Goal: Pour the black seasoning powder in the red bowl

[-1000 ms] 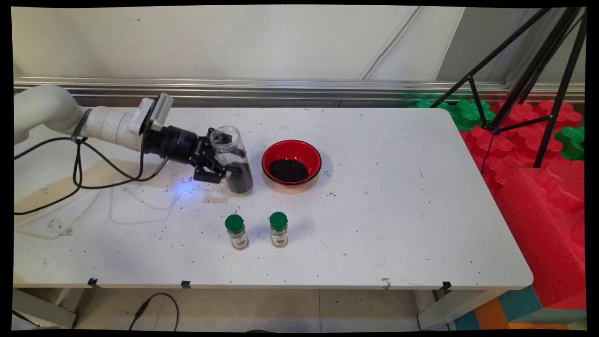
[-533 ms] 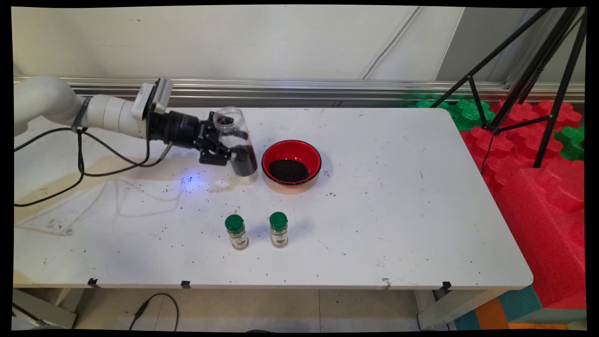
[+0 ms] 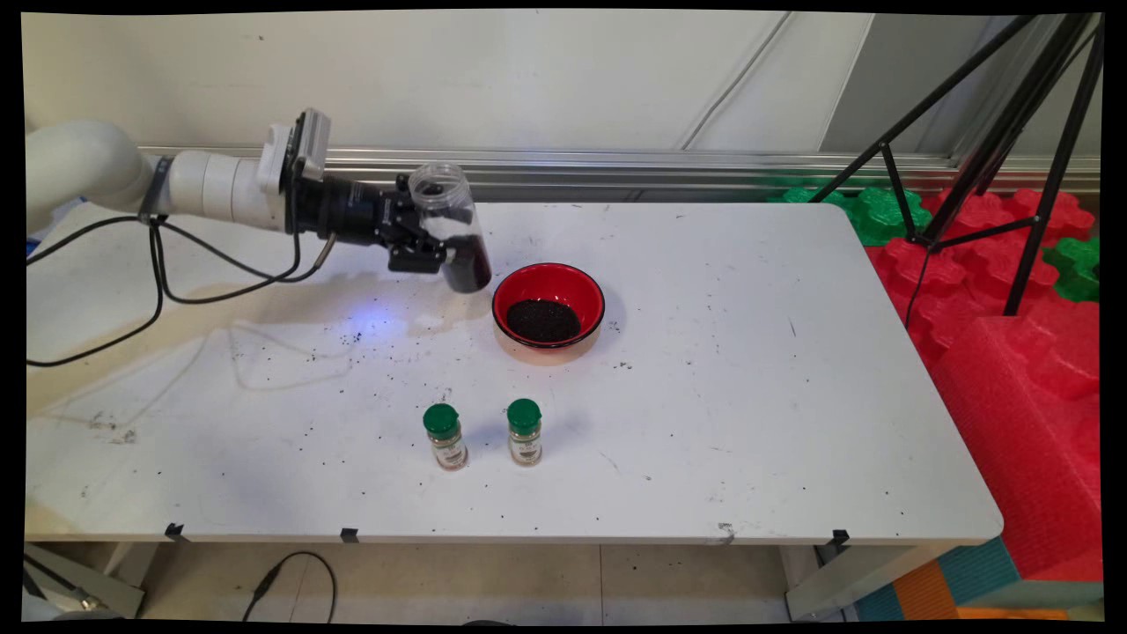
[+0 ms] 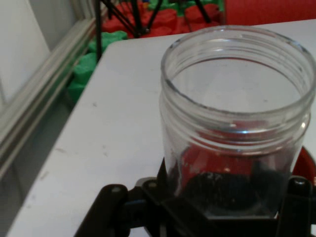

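My gripper (image 3: 433,239) is shut on a clear open-topped jar (image 3: 452,224) with dark grains in its lower part. The jar hangs upright above the table, just left of a red bowl (image 3: 548,304) that holds a heap of the same dark grains. In the hand view the jar (image 4: 234,118) fills the right half, its open mouth at the top, with the black linkage clasping it from both sides near the bottom edge; the bowl's red shows through the glass.
Two small spice bottles with green caps (image 3: 445,435) (image 3: 525,431) stand side by side near the table's front. Dark grains lie scattered over the white table (image 3: 748,396). Red and green foam blocks (image 3: 1012,291) and a black tripod (image 3: 995,141) stand to the right.
The gripper has lifted the jar off the table and carried it up and slightly right, toward the bowl. The bowl and spice bottles have not moved.
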